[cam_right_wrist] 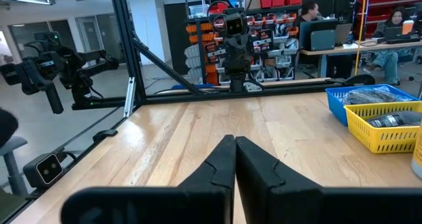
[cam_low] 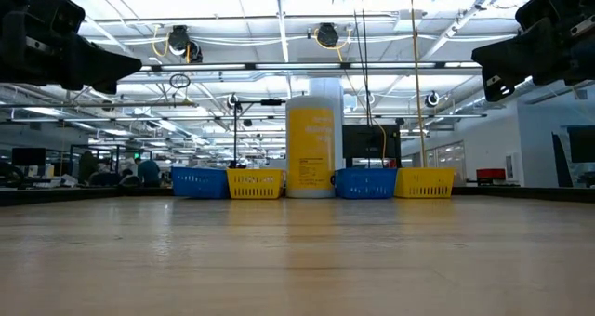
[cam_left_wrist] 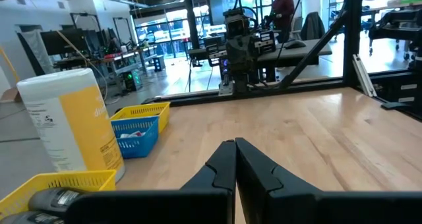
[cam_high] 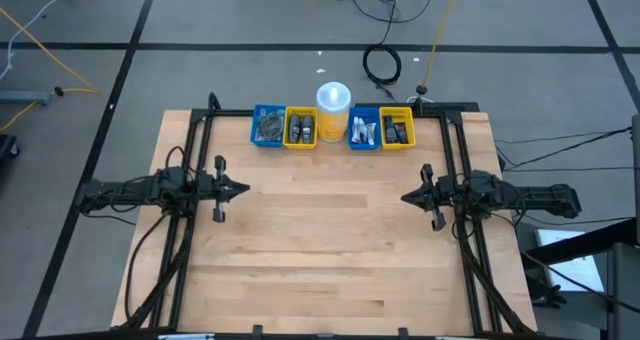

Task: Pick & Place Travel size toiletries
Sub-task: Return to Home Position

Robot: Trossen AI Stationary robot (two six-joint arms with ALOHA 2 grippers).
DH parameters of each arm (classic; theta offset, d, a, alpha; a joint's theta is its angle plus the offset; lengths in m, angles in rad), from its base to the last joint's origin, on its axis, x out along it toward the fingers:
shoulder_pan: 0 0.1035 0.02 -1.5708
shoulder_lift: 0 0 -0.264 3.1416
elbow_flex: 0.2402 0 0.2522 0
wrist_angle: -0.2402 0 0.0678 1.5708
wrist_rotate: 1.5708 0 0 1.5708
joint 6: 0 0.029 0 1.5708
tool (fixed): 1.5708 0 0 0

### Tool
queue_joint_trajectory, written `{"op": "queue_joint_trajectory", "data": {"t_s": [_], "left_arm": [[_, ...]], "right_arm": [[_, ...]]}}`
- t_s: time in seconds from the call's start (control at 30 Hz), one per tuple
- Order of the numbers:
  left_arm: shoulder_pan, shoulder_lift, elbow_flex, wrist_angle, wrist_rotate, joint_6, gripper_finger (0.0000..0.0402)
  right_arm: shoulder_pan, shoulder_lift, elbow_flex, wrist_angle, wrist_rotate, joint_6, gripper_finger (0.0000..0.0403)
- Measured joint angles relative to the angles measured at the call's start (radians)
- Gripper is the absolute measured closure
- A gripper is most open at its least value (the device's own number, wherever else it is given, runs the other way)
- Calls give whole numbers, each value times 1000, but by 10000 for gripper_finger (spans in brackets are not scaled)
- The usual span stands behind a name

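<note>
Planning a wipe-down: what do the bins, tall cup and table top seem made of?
The blue bins and yellow bins are likely moulded plastic, matte, with open lattice walls. The tall cup is probably plastic, smooth, with a printed yellow label. The table top looks like light wood with a satin sheen, plank seams and grain showing.

The left arm (cam_high: pixel 140 192) and right arm (cam_high: pixel 520 197) are matte black, built of blocky jointed segments. The left gripper (cam_high: pixel 243 190) and right gripper (cam_high: pixel 407 196) carry two tapering black fingers (cam_left_wrist: pixel 221 171). Black cables (cam_high: pixel 160 260) trail from each base.
</note>
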Motion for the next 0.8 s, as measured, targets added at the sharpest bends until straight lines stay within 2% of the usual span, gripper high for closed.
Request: {"op": "queue_joint_trajectory", "data": {"t_s": [0.5,0.63,0.8], "left_arm": [[0,0,0,2,0,0,394],[0,0,0,2,-2,0,394],[0,0,0,2,-2,0,394]], "right_arm": [[-10,-21,0,7,-3,28,399],[-22,-20,0,-6,50,43,399],[-28,-20,0,-17,53,102,398]]}}
